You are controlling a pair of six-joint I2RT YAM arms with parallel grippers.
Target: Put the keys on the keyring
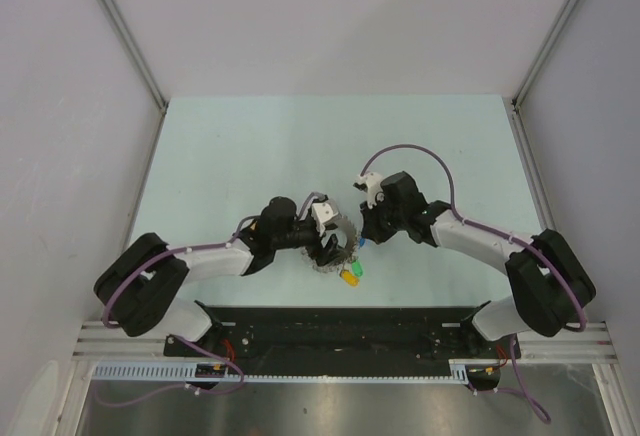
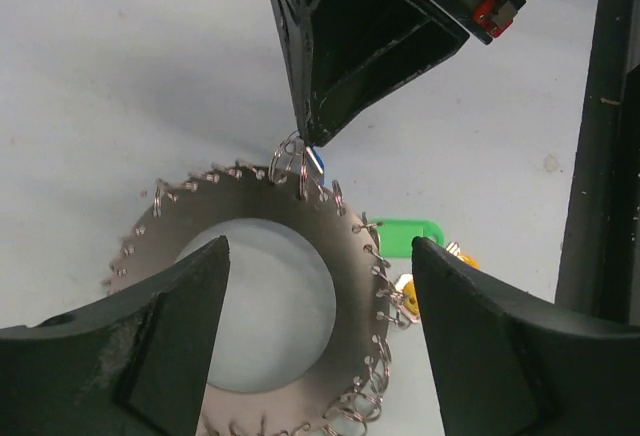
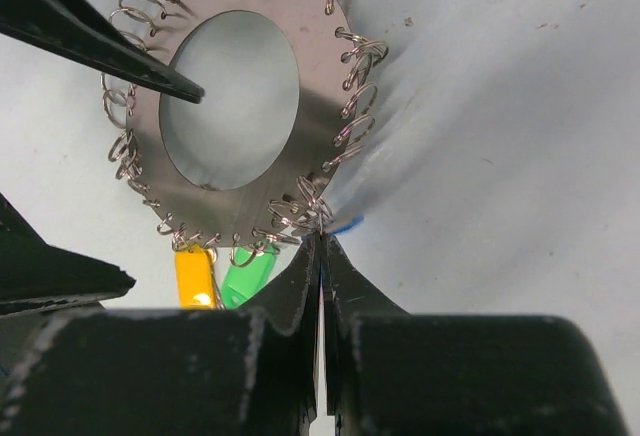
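Overhead, we see the flat silver-grey metal keyring (image 1: 347, 231) lying nearside. Left wrist: left gripper (image 2: 320, 251), jaws apart, straddles it. Right wrist: right gripper (image 3: 321, 239), clamped on the blue-tagged key (image 3: 345, 226), likely must thread a rim loop (image 3: 310, 211) next.

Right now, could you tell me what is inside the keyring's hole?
Only bare table shows inside the keyring; a finger of the left gripper hides part of the hole.
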